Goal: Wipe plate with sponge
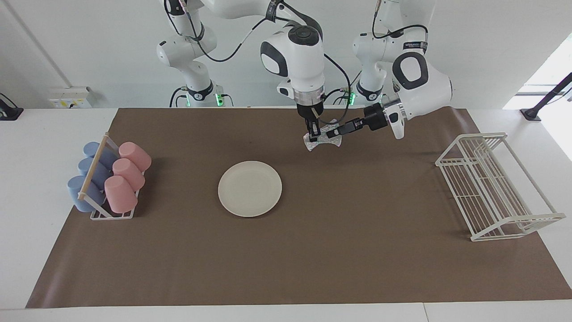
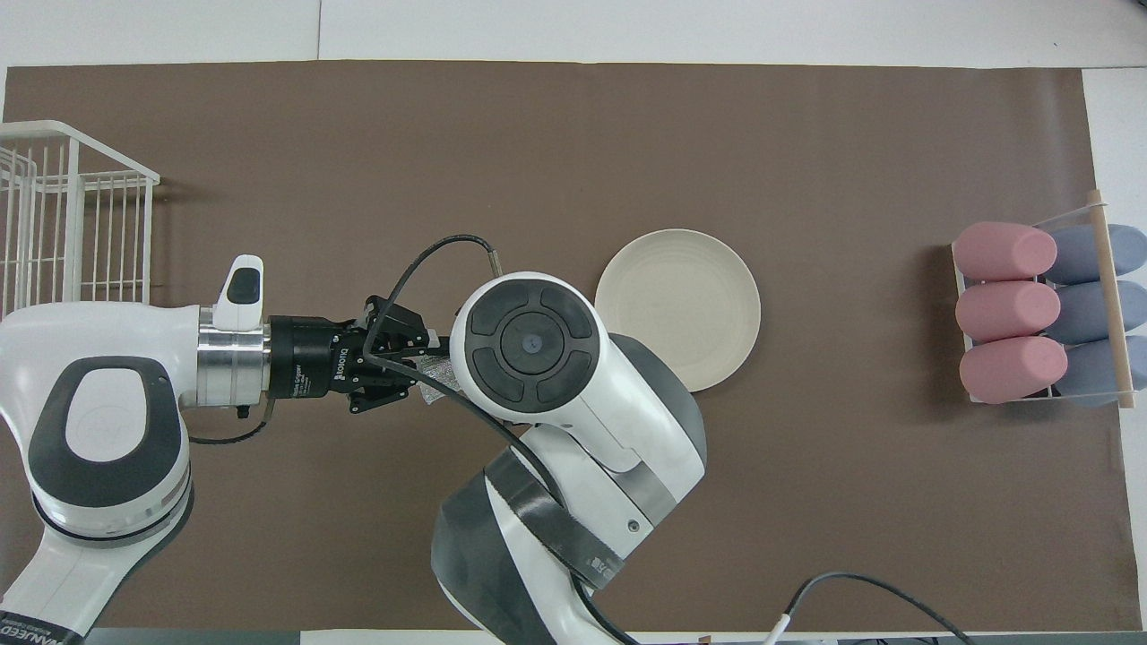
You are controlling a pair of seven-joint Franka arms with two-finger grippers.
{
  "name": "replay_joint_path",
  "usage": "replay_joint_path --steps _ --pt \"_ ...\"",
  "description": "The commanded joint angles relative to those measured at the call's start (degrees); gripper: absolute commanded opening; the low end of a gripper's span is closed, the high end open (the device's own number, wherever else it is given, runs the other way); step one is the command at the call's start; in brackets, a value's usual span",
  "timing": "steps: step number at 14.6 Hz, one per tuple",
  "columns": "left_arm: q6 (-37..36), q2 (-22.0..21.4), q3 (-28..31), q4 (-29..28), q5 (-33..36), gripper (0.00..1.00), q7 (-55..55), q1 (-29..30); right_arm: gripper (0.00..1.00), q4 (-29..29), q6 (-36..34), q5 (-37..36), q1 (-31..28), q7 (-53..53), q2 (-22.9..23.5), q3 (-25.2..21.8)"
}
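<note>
The cream plate [image 1: 250,188] [image 2: 677,309] lies flat in the middle of the brown mat. The silvery sponge [image 1: 325,139] [image 2: 439,374] hangs in the air over the mat, closer to the robots than the plate. My right gripper [image 1: 314,134] points straight down and is shut on the sponge; in the overhead view its own wrist hides it. My left gripper [image 1: 331,132] [image 2: 428,356] reaches in level from the left arm's end, and its fingers are closing on the sponge's free end.
A rack of pink and blue cups [image 1: 109,179] [image 2: 1039,313] lies at the right arm's end of the mat. A white wire rack [image 1: 491,183] [image 2: 63,215] stands at the left arm's end.
</note>
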Motion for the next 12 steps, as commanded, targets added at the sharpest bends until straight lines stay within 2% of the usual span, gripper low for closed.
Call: replay_joint_path --steps 1,6,7,10,12 --pt "-0.3 0.26 0.49 0.12 -0.97 0.0 -0.46 -0.26 0.0 1.22 -1.27 -1.33 -0.75 0.25 0.65 0.43" --pt "-0.65 0.34 0.57 0.3 -0.79 0.0 -0.64 -0.18 0.0 0.26 -1.44 -1.33 -1.27 -2.1 -0.57 0.43" --pt "-0.82 0.34 0.66 0.3 -0.71 0.0 -0.64 -0.09 0.08 -1.31 -1.79 -1.5 -1.88 -6.91 -1.62 0.25" --pt "-1.26 0.34 0.66 0.47 -0.62 0.0 -0.81 -0.09 0.67 -4.05 -3.55 -1.5 -7.14 -23.95 -4.44 0.25" --pt "-1.17 0.34 0.75 0.65 -0.62 0.0 -1.43 -0.09 1.0 -4.05 -4.96 -1.5 -10.32 -32.76 -5.67 0.25"
